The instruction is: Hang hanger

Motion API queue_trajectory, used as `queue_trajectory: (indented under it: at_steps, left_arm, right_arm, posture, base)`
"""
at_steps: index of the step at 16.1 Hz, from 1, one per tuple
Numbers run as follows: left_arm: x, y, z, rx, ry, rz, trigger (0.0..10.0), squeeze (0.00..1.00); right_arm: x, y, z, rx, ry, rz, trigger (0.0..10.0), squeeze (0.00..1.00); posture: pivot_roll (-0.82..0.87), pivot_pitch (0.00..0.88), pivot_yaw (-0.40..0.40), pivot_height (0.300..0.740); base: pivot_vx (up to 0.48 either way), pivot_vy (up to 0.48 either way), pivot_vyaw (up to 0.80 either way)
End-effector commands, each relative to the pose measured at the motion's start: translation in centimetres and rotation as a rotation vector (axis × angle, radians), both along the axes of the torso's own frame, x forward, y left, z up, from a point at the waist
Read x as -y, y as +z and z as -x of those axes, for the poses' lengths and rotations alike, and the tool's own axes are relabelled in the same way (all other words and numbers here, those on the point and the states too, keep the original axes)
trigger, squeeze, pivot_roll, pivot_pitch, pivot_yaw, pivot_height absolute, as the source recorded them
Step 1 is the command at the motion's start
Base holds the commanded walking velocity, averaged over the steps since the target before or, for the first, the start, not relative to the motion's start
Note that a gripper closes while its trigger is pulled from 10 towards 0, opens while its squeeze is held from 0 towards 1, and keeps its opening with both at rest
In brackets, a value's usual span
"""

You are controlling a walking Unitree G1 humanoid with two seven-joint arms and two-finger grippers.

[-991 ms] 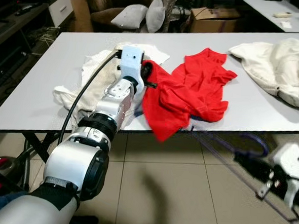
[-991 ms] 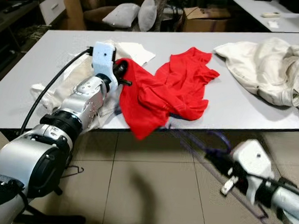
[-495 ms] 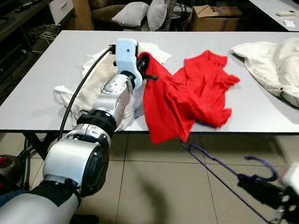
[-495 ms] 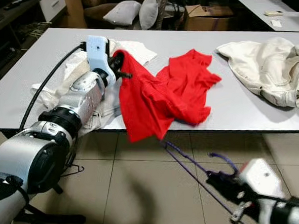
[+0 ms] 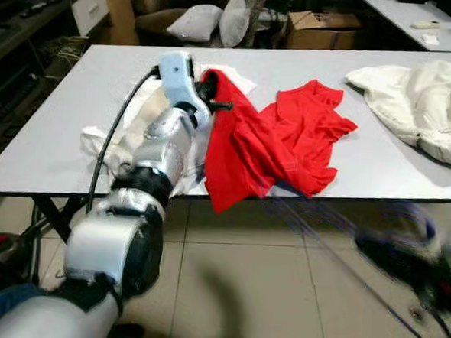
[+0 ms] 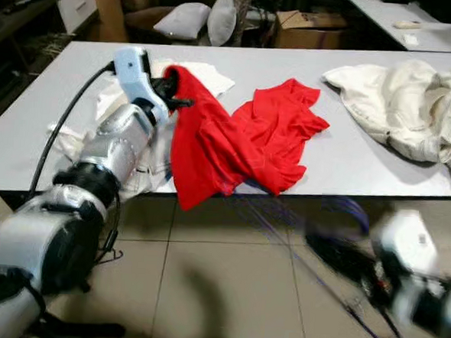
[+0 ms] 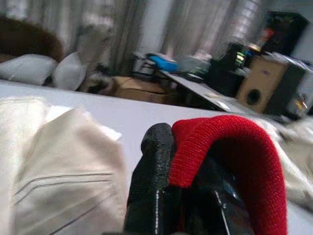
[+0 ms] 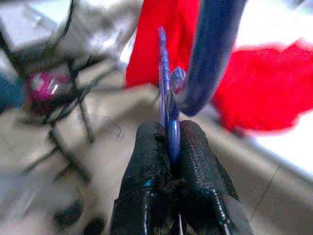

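Since 0.5 s ago your left gripper (image 5: 212,92) lifts the red shirt (image 5: 277,145) higher off the counter (image 5: 52,120), jaws clamped on its collar. Right gripper (image 8: 168,147), jaws pinching the purple hanger (image 8: 166,93), sits blurred below the counter edge.

Cream jacket (image 5: 425,104) on grey table (image 5: 51,135), cardboard box (image 5: 322,25) behind

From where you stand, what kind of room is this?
Probably a living room in a home, used for sorting laundry. A brown armchair with grey cushions stands behind a long white table, where a red garment and a cream garment lie, and a cardboard box sits nearby.
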State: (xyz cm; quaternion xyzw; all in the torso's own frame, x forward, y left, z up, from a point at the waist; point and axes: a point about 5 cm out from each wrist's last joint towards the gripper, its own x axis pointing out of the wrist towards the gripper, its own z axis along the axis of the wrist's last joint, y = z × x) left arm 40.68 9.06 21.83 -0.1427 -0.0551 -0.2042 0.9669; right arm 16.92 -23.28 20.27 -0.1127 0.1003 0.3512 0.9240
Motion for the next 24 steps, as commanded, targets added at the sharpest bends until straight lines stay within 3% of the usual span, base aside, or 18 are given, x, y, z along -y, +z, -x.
queue_trajectory:
  at_steps: [1,2,4,6,7,9,12,16,22,24]
  left_arm:
    - [0.4,0.6,0.6,0.062,-0.035,-0.047,10.0,0.0]
    - [0.4,0.6,0.8,0.071,-0.041,-0.047,10.0,0.0]
    - [-0.1,-0.2,2.4,0.094,-0.025,-0.109,10.0,0.0]
    - [-0.7,-1.7,4.5,0.06,-0.002,-0.102,10.0,0.0]
    - [-0.7,-1.9,4.9,0.063,-0.007,-0.112,10.0,0.0]
    - [0.0,-3.1,6.2,0.09,-0.029,-0.179,10.0,0.0]
    - [0.6,-2.7,6.0,0.067,-0.003,-0.183,10.0,0.0]
    - [0.4,-1.7,4.9,0.054,0.024,-0.174,10.0,0.0]
    - [-0.2,-2.0,5.1,0.044,0.053,-0.188,10.0,0.0]
    - [-0.6,-1.5,4.9,0.054,0.066,-0.186,10.0,0.0]
  right_arm:
    - [-0.3,0.6,-1.1,0.087,-0.104,-0.064,10.0,0.0]
    - [-0.4,0.8,-1.3,0.111,-0.133,-0.084,10.0,0.0]
    - [-0.9,0.9,-2.9,0.176,-0.327,-0.231,10.0,0.0]
    - [-2.2,-0.6,-4.0,0.191,-0.457,-0.192,10.0,0.0]
    - [-2.3,-0.9,-4.2,0.19,-0.489,-0.189,10.0,0.0]
    - [-3.3,-1.7,-5.1,0.185,-0.564,-0.218,10.0,0.0]
    - [-3.7,-1.7,-5.6,0.19,-0.584,-0.215,10.0,0.0]
    - [-3.0,-1.5,-6.0,0.207,-0.616,-0.177,10.0,0.0]
    - [-3.5,-1.6,-6.4,0.213,-0.58,-0.16,10.0,0.0]
    - [-3.6,-1.7,-6.6,0.213,-0.543,-0.077,10.0,0.0]
  posture:
    - [-0.15,0.0,0.06,0.74]
    - [-0.15,0.0,0.06,0.74]
    - [-0.14,0.0,0.051,0.74]
    - [-0.13,0.0,0.041,0.74]
    - [-0.13,0.0,0.026,0.74]
    - [-0.12,0.0,0.006,0.74]
    - [-0.12,0.0,0.003,0.74]
    - [-0.13,0.0,0.019,0.74]
    - [-0.12,0.0,0.011,0.74]
    - [-0.11,0.0,0.009,0.74]
  base:
    - [0.0,0.0,0.0]
    - [0.0,0.0,0.0]
    - [0.0,0.0,0.0]
    - [0.0,0.0,0.0]
    - [0.0,0.0,0.0]
    - [0.0,0.0,0.0]
    - [0.291,0.0,0.0]
    - [0.382,0.0,-0.47]
    - [0.394,0.0,0.0]
    - [0.396,0.0,0.4]
